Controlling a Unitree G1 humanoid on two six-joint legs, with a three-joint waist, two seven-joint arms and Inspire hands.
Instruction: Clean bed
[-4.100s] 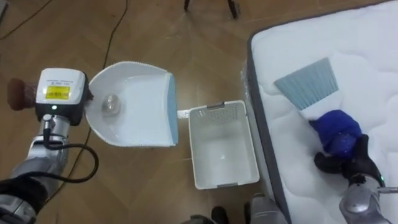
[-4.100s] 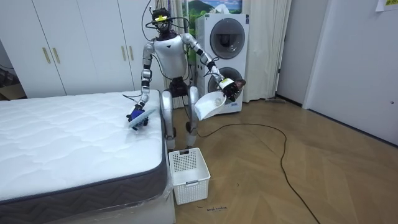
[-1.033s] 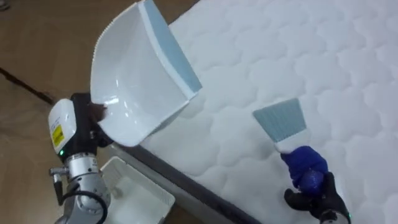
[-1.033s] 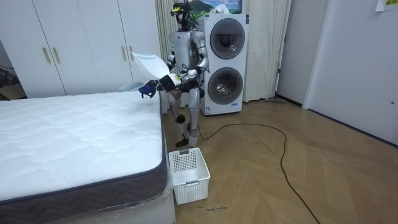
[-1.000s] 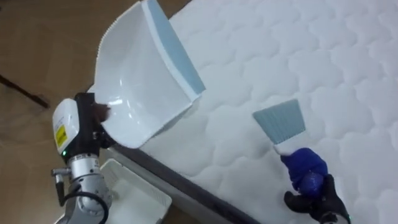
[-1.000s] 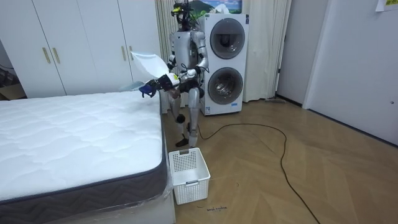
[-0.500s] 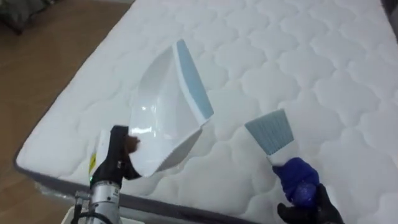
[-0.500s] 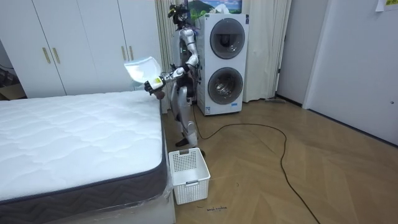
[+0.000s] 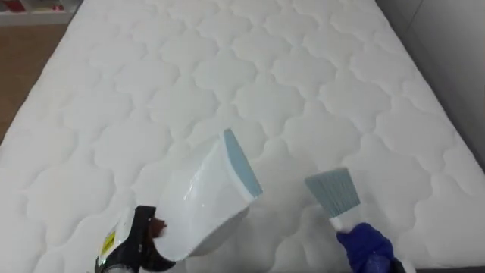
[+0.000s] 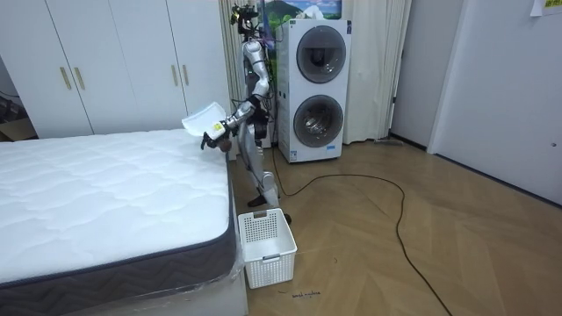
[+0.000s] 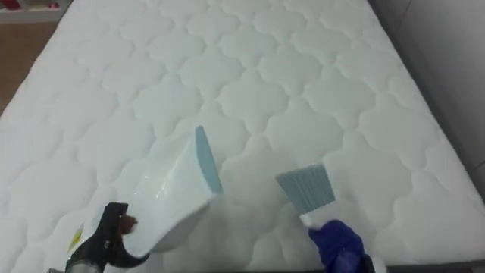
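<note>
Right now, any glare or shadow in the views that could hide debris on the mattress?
Left eye view: bright highlight on the dustpan's inner face; soft shadow on the mattress beneath dustpan and brush. Right eye view: the same. Room view: even light, mild sheen on the wood floor.

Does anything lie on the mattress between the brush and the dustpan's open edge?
Nothing visible does. Bare quilted mattress separates the brush from the blue-lipped dustpan.
</note>
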